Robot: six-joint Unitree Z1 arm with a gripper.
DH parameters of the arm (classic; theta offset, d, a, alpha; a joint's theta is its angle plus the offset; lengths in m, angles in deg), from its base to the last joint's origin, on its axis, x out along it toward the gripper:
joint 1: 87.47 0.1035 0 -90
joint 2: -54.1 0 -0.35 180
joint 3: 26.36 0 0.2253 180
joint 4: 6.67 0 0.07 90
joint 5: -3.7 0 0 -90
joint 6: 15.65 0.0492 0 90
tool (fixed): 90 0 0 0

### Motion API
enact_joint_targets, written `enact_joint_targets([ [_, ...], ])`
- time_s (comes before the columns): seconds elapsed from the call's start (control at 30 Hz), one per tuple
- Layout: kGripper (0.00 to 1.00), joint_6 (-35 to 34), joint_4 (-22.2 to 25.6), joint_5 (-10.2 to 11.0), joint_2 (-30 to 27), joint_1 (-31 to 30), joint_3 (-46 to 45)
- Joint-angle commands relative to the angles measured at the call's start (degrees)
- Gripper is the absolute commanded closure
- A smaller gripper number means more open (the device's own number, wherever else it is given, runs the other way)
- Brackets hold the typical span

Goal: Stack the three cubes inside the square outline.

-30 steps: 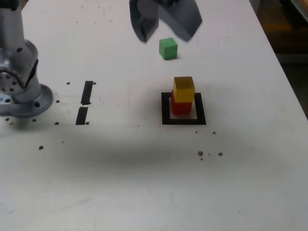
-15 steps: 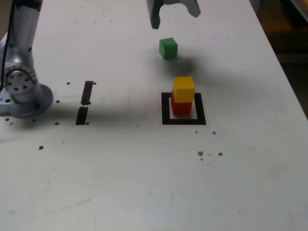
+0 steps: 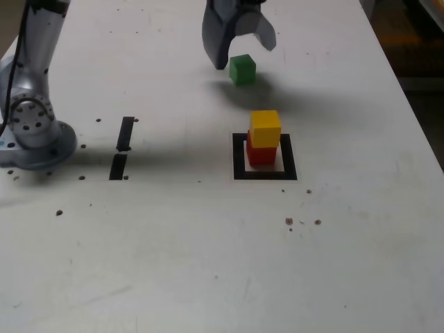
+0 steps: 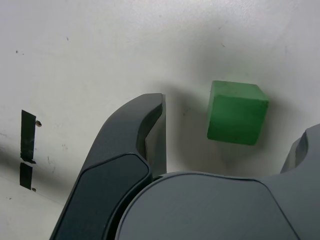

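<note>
Green cube [image 3: 242,70] is seen on the white table [image 3: 208,263], below the spread jaws of the gripper [image 3: 243,54], untouched, approx. 12 o'clock from the square outline [image 3: 239,157]. Yellow cube [image 3: 265,127] is stacked on red cube [image 3: 261,155] inside it. Two tape strips [image 3: 122,147] lie at 9 o'clock.

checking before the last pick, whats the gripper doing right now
Gripper: open, holding nothing; its jaws are above the green cube on the table, not closed on it.
</note>
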Motion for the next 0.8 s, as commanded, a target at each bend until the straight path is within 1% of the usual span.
enact_joint_targets([
  [0.0, 0.12, -0.13, -1.49, -0.50, 0.75, 0.35, -1.18],
  [0.2, 0.17, -0.19, -5.92, -1.52, 2.35, 1.36, -3.37],
  [0.27, 0.21, -0.21, -6.65, -1.70, 2.71, 1.71, -3.43],
  [0.37, 0.31, -0.19, -7.32, -1.88, 2.99, 2.25, -3.38],
  [0.47, 0.47, -0.16, -7.46, -1.92, 2.90, 2.72, -3.26],
  [0.53, 0.59, -0.12, -7.54, -1.88, 2.69, 2.91, -3.15],
  [0.6, 0.67, 0.01, -7.68, -1.97, 2.47, 2.95, -3.12],
  [0.67, 0.72, 0.27, -7.81, -2.22, 2.22, 2.95, -3.20],
  [0.77, 0.74, 0.95, -7.90, -2.79, 1.94, 2.95, -3.25],
])
